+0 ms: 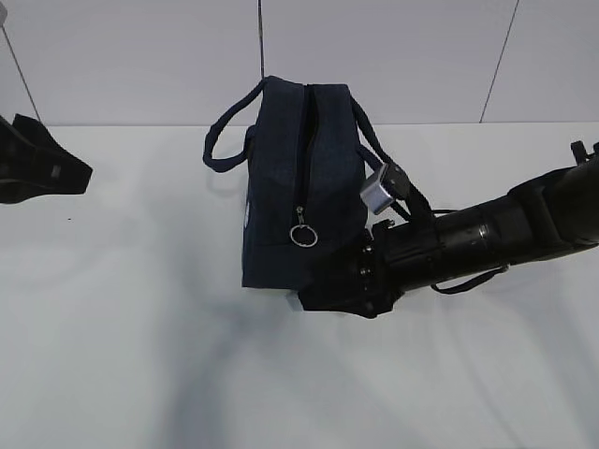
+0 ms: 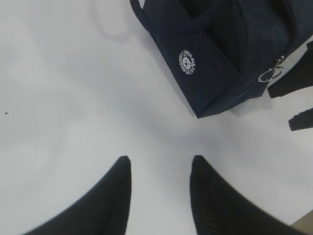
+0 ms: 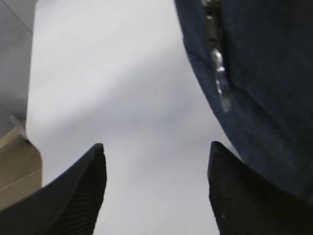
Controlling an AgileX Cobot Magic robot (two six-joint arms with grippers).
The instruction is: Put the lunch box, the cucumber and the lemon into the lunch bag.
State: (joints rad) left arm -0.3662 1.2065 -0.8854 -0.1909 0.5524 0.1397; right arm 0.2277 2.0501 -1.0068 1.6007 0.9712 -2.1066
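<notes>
1. I see the dark navy fabric lunch bag (image 1: 299,187) standing in the middle of the white table (image 1: 122,355), its black zipper (image 1: 302,150) running down the near end to a silver ring pull (image 1: 302,235); the zipper looks closed.
2. I cannot find the lunch box, the cucumber or the lemon in any view. They may be inside the bag, but I cannot tell.
3. My right gripper (image 3: 156,188) sits low at the bag's near right corner, jaws apart with nothing between them. One finger is just beside the fabric; I cannot tell whether it touches.
4. My left gripper (image 2: 160,181) hangs over bare table well to the left of the bag, jaws apart and empty.
5. Risk: the right arm (image 1: 487,234) lies across the bag's right loop handle (image 1: 398,192). Pulling back could snag the strap and drag or tip the bag.
6. Risk: nudging the corner sideways would slide the bag, since the left arm is not bracing it.
7. Room: the table is open in front and to the left, and the wall stands behind the bag, so retreat toward me and to the right looks safest.
</notes>
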